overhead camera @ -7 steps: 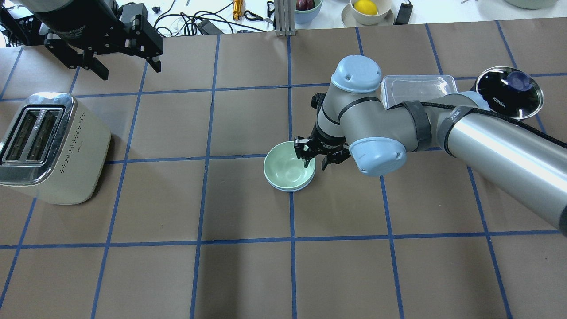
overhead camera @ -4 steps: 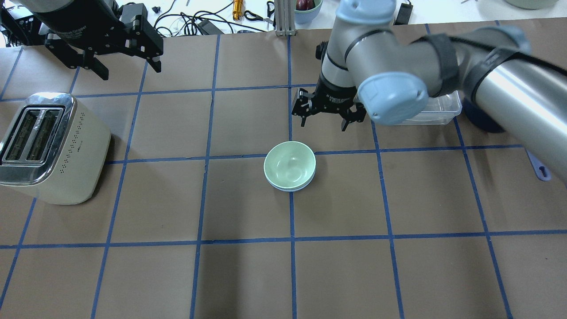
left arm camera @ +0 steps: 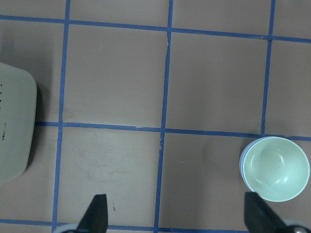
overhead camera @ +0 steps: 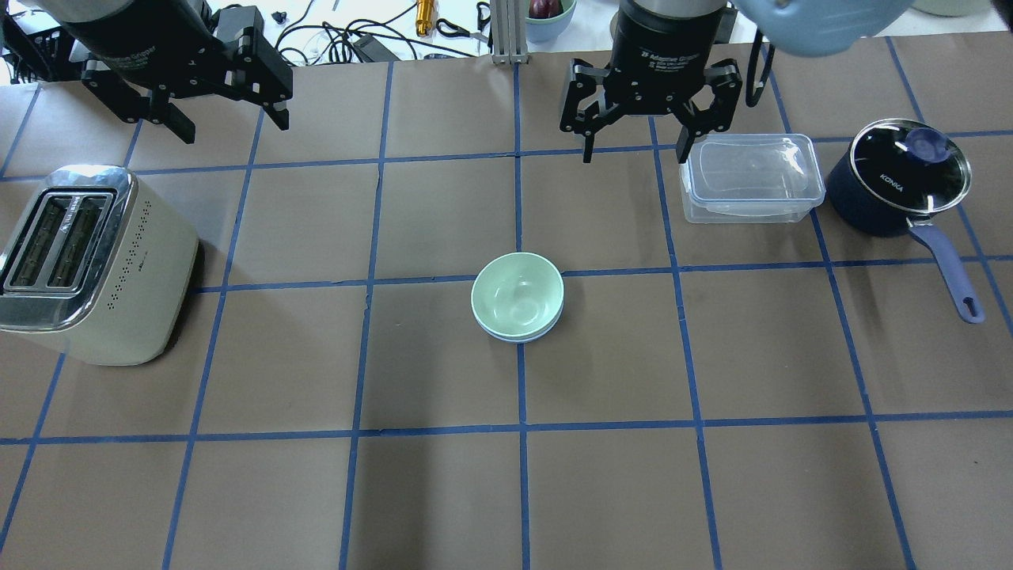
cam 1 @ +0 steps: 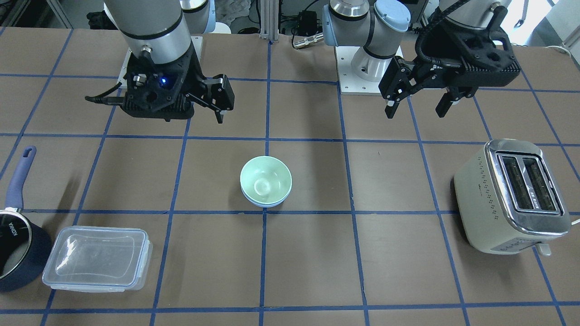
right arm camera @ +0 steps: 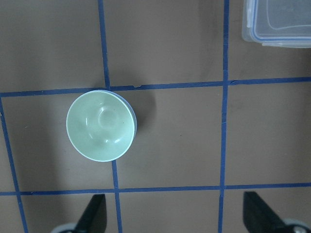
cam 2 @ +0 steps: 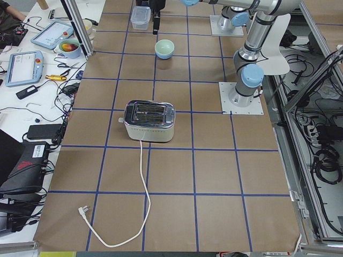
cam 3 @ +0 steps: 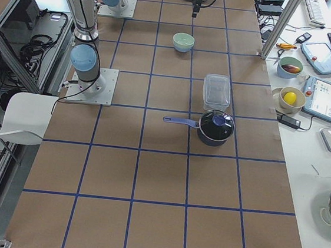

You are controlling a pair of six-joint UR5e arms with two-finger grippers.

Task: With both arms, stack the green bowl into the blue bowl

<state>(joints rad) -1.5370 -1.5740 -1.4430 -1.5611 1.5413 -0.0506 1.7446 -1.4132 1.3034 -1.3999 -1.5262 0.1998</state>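
Brown paper surface gridded in blue tape. At its middle, green bowl seated upright inside blue bowl, rims close to level, only a thin blue crescent showing under the green edge. Left fingers spread wide and empty, hanging high over the far left part of the grid, beyond the toaster. Right fingers likewise spread and empty, held high over the far side, just beside the clear lidded box, with the saucepan further out. Stack touched by neither pair. From both pairs, stack lying back toward the robot and inward, in the gap between them; nearer the right pair, well apart from the left. Round, so no long axis to line up with. Judging by the nesting: stacking done, nothing left but staying clear. For any settling nudge, shorter reach from the right, straight down over the rim, at some risk of sliding or tipping the glossy pair
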